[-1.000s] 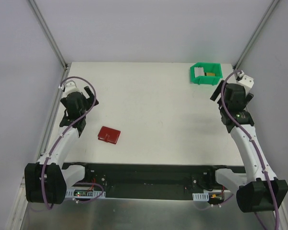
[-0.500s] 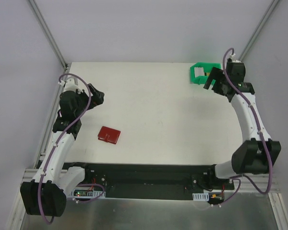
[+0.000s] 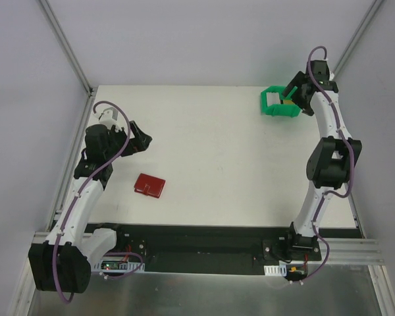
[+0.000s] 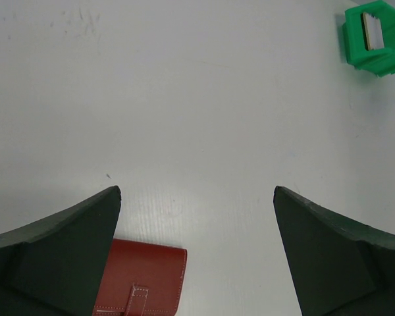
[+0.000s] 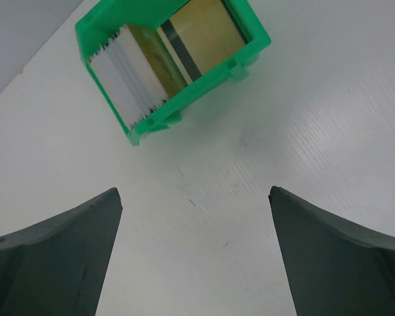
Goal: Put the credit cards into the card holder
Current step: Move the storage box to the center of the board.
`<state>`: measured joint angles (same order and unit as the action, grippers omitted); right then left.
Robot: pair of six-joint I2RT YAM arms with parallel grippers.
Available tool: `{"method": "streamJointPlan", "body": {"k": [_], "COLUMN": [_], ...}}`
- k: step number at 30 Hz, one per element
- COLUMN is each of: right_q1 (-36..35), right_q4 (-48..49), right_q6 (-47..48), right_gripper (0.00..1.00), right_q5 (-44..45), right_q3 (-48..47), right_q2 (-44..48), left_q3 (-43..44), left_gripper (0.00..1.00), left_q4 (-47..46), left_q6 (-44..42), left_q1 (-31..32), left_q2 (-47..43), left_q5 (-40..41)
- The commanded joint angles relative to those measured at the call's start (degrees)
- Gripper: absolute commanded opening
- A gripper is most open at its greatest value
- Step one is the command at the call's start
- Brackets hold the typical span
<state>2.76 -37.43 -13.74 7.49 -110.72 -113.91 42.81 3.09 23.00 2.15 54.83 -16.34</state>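
The card holder (image 3: 149, 185) is a dark red wallet lying closed on the white table, snap tab up; it also shows in the left wrist view (image 4: 145, 280) beside the left finger. My left gripper (image 3: 143, 139) hangs open and empty above and behind it, jaws wide in the left wrist view (image 4: 197, 194). The credit cards stand in a green bin (image 3: 280, 110): a whitish stack (image 5: 133, 78) and golden ones (image 5: 207, 29). My right gripper (image 3: 293, 90) is open and empty over the bin's near side, and in the right wrist view (image 5: 194, 194) the bin (image 5: 184, 108) lies just ahead.
The table's back edge and right corner post stand close behind the bin. The green bin (image 4: 382, 59) shows far off in the left wrist view. Grey walls bound the table on the left, back and right.
My right arm has stretched forward and its gripper has gone up to the green bin. My left gripper has swung right, toward the wallet. The wallet and bin have not moved.
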Motion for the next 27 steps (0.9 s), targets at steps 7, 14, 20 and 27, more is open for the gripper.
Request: {"method": "streamJointPlan", "body": {"k": [7,14,20,27], "right_q1": [2.4,3.1,3.4,3.5], "right_q4": [0.4,1.6,2.0,4.4], "right_q6": [-16.9,-20.6,-23.3,-27.2], "right_gripper": [0.96,0.92,0.88,0.85], "right_q5": [6.7,5.0,2.5,2.0], "right_q3": [-12.9,-14.7,-17.3,-15.1], "right_q2": [-11.2,-15.3,-19.5,-20.3], "left_q3": [2.8,2.8,2.2,3.2], "left_gripper": [0.99,0.99,0.99,0.99], "left_q4": [0.5,0.9,1.2,1.9], "left_q6": [-2.1,-2.3,-1.7,-2.4], "left_q1": [-0.3,-0.2,-0.2,-0.2], "left_q2": [2.5,3.5,4.0,5.7], "left_q5": [-4.5,-4.9,-4.7,-4.2]}}
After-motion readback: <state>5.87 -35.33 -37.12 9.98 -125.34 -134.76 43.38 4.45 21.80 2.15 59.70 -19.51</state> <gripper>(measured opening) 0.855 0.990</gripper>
